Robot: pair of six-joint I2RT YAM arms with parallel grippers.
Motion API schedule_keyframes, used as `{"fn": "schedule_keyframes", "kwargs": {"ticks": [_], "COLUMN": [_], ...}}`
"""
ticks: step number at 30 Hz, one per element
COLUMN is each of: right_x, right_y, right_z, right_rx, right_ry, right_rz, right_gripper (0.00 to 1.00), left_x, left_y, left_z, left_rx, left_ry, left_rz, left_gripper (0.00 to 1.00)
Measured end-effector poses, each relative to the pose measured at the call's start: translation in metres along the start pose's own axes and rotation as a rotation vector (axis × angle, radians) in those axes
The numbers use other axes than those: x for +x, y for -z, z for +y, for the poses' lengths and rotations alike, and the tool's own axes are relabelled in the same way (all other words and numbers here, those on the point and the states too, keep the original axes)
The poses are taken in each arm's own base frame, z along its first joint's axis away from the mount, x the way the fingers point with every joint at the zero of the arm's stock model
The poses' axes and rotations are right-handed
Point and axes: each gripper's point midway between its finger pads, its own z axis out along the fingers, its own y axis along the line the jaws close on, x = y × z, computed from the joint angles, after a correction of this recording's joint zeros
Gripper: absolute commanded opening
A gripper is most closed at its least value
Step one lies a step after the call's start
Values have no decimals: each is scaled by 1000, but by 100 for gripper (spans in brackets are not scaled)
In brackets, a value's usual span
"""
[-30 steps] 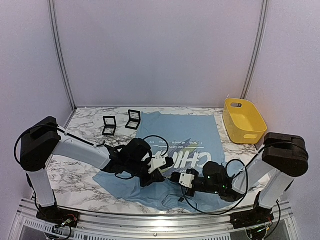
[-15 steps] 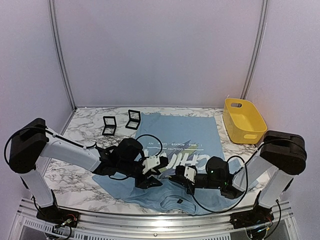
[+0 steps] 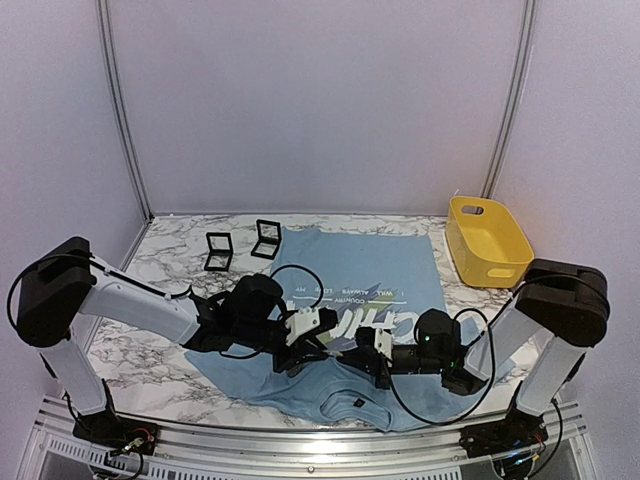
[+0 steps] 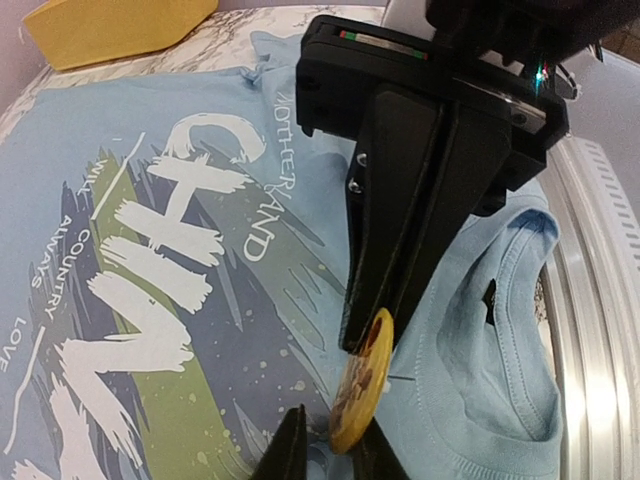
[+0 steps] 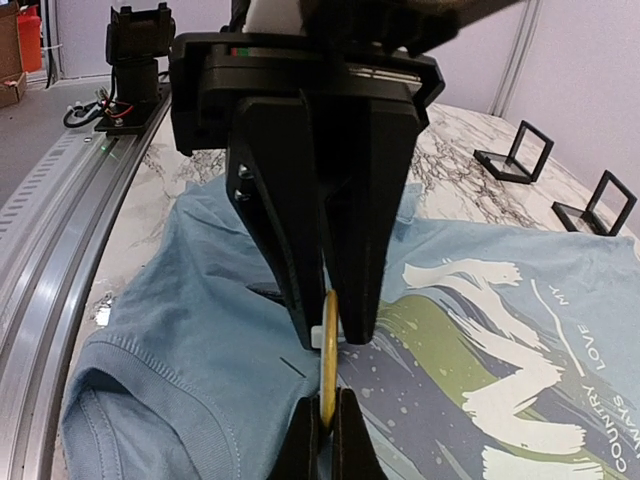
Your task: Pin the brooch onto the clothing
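Matt cloth T-shirt (image 3: 400,262), glossy brooch (image 4: 362,382), smooth marble-look table (image 3: 150,362).

White arm links (image 3: 140,300), black joints (image 3: 50,290), looping cables (image 3: 300,275)

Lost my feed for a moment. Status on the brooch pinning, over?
Left gripper: jaws closing on brooch; right gripper: jaws shut on brooch. Brooch on edge over T-shirt chest; pinned or not, unclear. Nothing in the way.

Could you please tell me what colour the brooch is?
The brooch is golden yellow, clearest in the left wrist view.
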Motion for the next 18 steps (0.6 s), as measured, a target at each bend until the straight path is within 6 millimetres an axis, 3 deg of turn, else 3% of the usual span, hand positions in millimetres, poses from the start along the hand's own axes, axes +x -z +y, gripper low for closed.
{"fn": "schedule_keyframes", "kwargs": {"ticks": [1, 4, 8, 11, 14, 18], "right_x": [0, 0, 1, 2, 2, -3], "right_y": [0, -1, -2, -1, -2, -7], "right_z": [0, -1, -3, -1, 1, 5], "right_rx": [-3, -6, -8, -29, -68, -121], "right_ry": [-1, -10, -23, -31, -32, -41], "right_rz": [-1, -3, 1, 14, 33, 31], "right_gripper": [0, 3, 31, 40, 38, 24], "left_x": [0, 0, 1, 1, 1, 0], "left_y": [0, 0, 0, 1, 3, 4], "left_z": [-1, -2, -5, -5, -6, -7], "left_rx": [3, 13, 26, 28, 28, 35], "left_ry": [-1, 1, 9, 17, 26, 29], "left_rz": [-2, -2, -3, -5, -10, -13], "left_gripper": [0, 0, 0, 0, 0, 0]}}
